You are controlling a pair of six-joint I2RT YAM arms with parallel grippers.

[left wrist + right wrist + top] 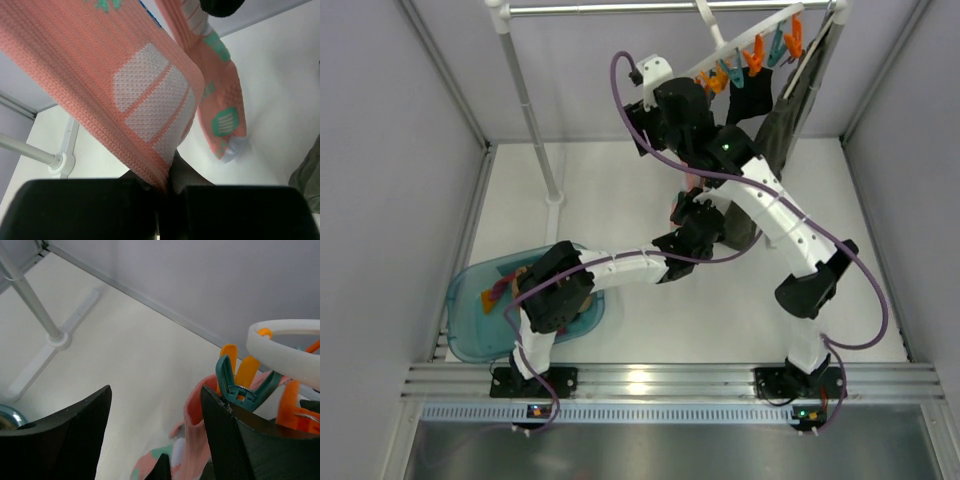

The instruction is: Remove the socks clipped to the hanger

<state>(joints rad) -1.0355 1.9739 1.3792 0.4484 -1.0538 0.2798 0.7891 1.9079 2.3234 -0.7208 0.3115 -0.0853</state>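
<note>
The white hanger (745, 45) with orange and teal clips hangs from the rail at the back right; a black sock (750, 97) hangs from it. My left gripper (167, 187) is shut on the lower end of a pink sock (145, 100) with white and teal patches, which stretches up out of view. A second pink sock (220, 110) hangs beside it. In the top view my left gripper (688, 215) is below the hanger. My right gripper (155, 435) is open, its right finger (235, 440) beside a teal clip (240, 385) on the hanger frame (285, 347) above a pink sock cuff (195, 435).
A dark olive garment (788, 105) hangs to the right of the hanger. A blue tray (470, 320) with socks in it lies at the front left. The rack's pole (525, 100) and foot (555, 200) stand at the back left. Walls close in on both sides.
</note>
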